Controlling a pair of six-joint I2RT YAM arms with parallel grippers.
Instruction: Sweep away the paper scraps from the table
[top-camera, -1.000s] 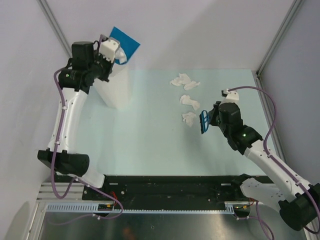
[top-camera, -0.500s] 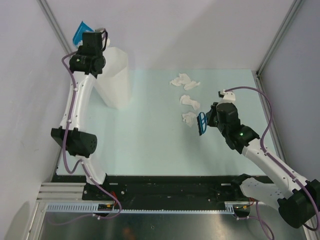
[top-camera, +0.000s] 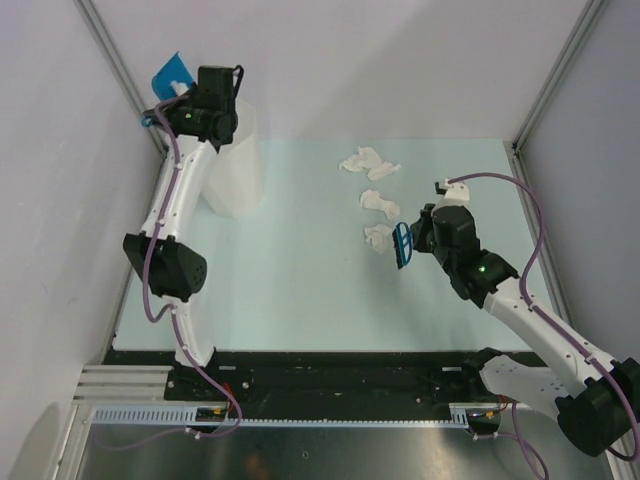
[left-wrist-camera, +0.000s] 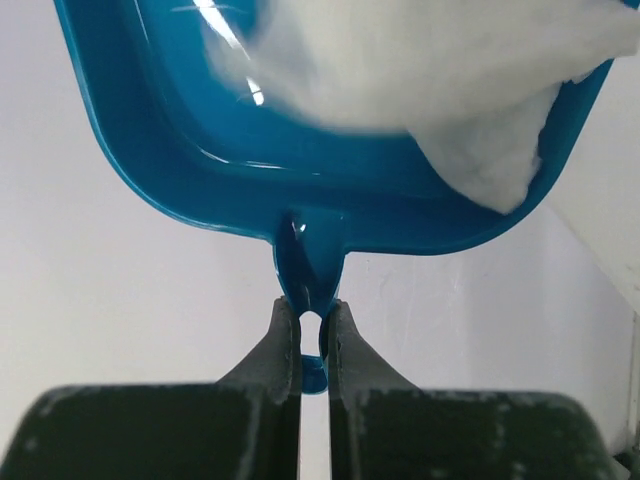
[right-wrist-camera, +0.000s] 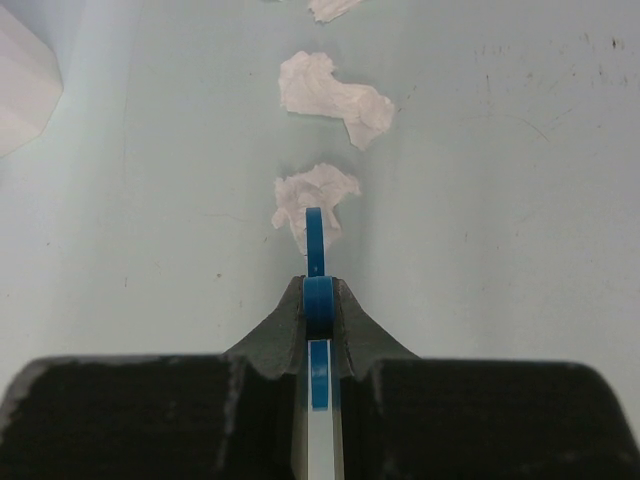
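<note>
Three white paper scraps lie on the mint-green table (top-camera: 290, 270): one at the back (top-camera: 368, 162), one in the middle (top-camera: 378, 203) and the nearest (top-camera: 378, 237). My right gripper (top-camera: 416, 240) is shut on a small blue brush (top-camera: 404, 245) just right of the nearest scrap (right-wrist-camera: 312, 195). The brush's thin blue edge (right-wrist-camera: 315, 240) sticks out from between the jaws of my right gripper (right-wrist-camera: 318, 288). At the back left, high up, my left gripper (top-camera: 188, 92) is shut on the handle of a blue dustpan (top-camera: 170, 75). The dustpan (left-wrist-camera: 200, 150) holds white paper (left-wrist-camera: 430, 70), and my left gripper (left-wrist-camera: 312, 308) pinches its handle.
A tall white faceted bin (top-camera: 238, 160) stands at the table's back left, right beside my raised left arm. Grey walls and metal frame posts (top-camera: 545, 90) close in the back and sides. The black base rail (top-camera: 330, 375) runs along the near edge.
My left arm has swung the dustpan from above the bin leftward to the back-left corner and straightened up. The right gripper with the brush has crept slightly towards the nearest scrap.
</note>
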